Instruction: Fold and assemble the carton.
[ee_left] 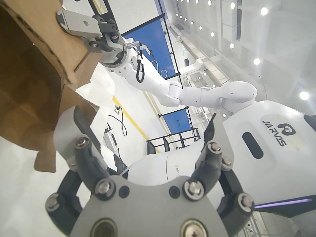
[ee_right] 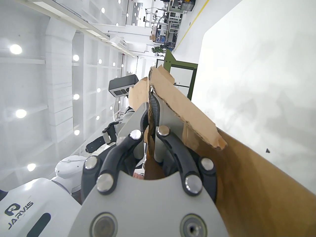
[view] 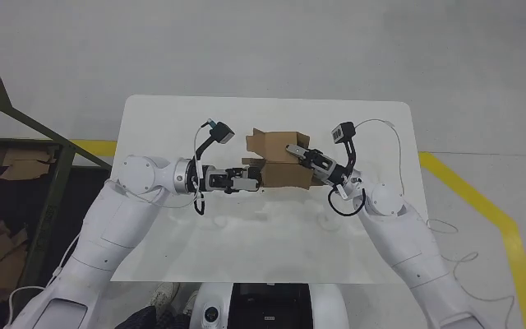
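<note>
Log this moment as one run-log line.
carton: held above table, partly erected, flaps up | right gripper: shut on a carton panel edge | left gripper: open, at carton's opposite side

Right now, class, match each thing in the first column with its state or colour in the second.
Things:
1 left gripper
2 right gripper
3 carton
4 table

States:
A brown, flaps still open
B white
C shut on a carton flap
D open, beside the carton

Pairs: 1-D; 2-C; 3-A; 4-B
</note>
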Motion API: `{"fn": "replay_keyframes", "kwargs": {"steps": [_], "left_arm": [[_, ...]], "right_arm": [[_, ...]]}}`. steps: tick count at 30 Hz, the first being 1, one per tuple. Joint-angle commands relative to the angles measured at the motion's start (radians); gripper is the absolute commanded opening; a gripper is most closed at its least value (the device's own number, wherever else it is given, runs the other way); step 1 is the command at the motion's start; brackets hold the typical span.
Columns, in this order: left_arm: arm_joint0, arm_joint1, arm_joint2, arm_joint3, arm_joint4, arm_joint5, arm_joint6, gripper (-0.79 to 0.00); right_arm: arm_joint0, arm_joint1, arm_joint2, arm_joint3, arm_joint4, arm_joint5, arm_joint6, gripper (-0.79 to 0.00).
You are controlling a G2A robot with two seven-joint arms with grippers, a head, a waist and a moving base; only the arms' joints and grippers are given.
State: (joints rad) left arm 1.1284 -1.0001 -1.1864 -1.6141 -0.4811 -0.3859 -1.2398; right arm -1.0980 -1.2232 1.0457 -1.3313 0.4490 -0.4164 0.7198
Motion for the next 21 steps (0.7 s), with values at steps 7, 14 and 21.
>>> {"fn": "replay_keyframes", "kwargs": {"steps": [7,14,21], "left_arm": [[-0.032,-0.010,0.051,0.030,-0.007,0.012,-0.011,0.000],[-0.061,-0.018,0.074,0.073,-0.001,0.003,0.007,0.000],[-0.061,-0.017,0.065,0.076,0.012,-0.013,0.026,0.000]], "right_arm": [[-0.007,-0.005,-0.001,-0.014,-0.001,0.003,-0.010,-0.785],[-0.040,-0.002,0.010,-0.056,0.006,-0.003,0.021,-0.785],[-0.076,0.002,0.022,-0.088,0.009,0.007,0.049,-0.785]]}}
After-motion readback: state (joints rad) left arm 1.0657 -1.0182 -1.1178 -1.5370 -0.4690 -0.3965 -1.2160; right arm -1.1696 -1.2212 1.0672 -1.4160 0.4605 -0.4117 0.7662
